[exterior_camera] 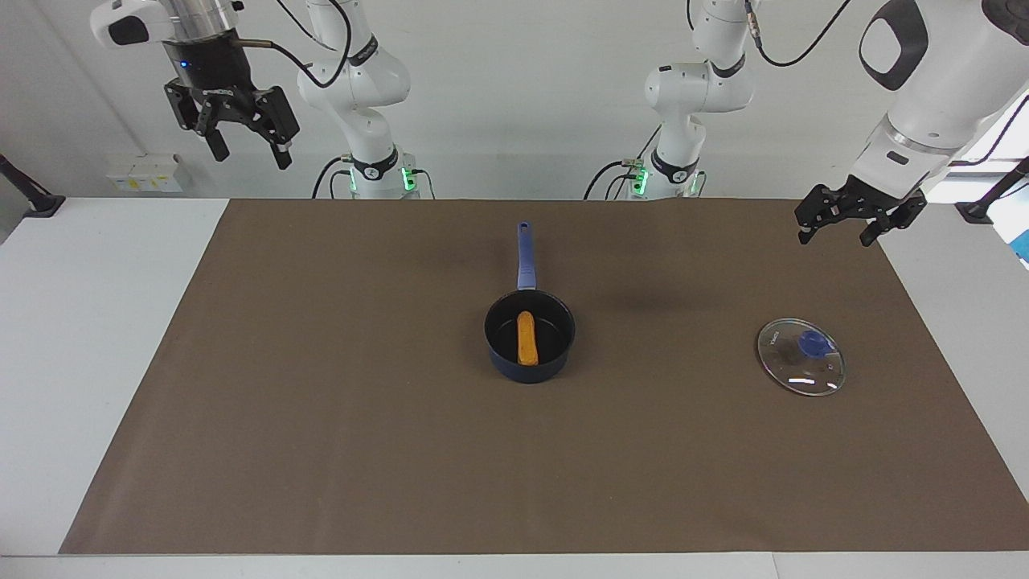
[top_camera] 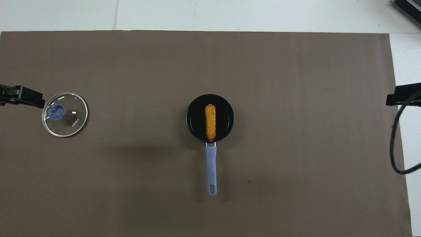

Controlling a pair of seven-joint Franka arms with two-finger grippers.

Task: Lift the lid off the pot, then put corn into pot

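The 2 grippers hang spread and empty: left gripper [exterior_camera: 838, 224] above the brown mat's edge near the clear glass lid [exterior_camera: 801, 357], right gripper [exterior_camera: 248, 147] raised high. Yellow-orange corn cob [exterior_camera: 527, 338] lies inside the navy saucepan [exterior_camera: 555, 358].

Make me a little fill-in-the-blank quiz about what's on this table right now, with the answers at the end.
1. The corn lies inside the ____.
2. The lid rests flat on the brown mat, toward the ____ arm's end of the table.
3. The pot has its long blue handle pointing ____ the robots.
4. The left gripper and the right gripper are both raised and hold ____.

Answers: pot; left; toward; nothing
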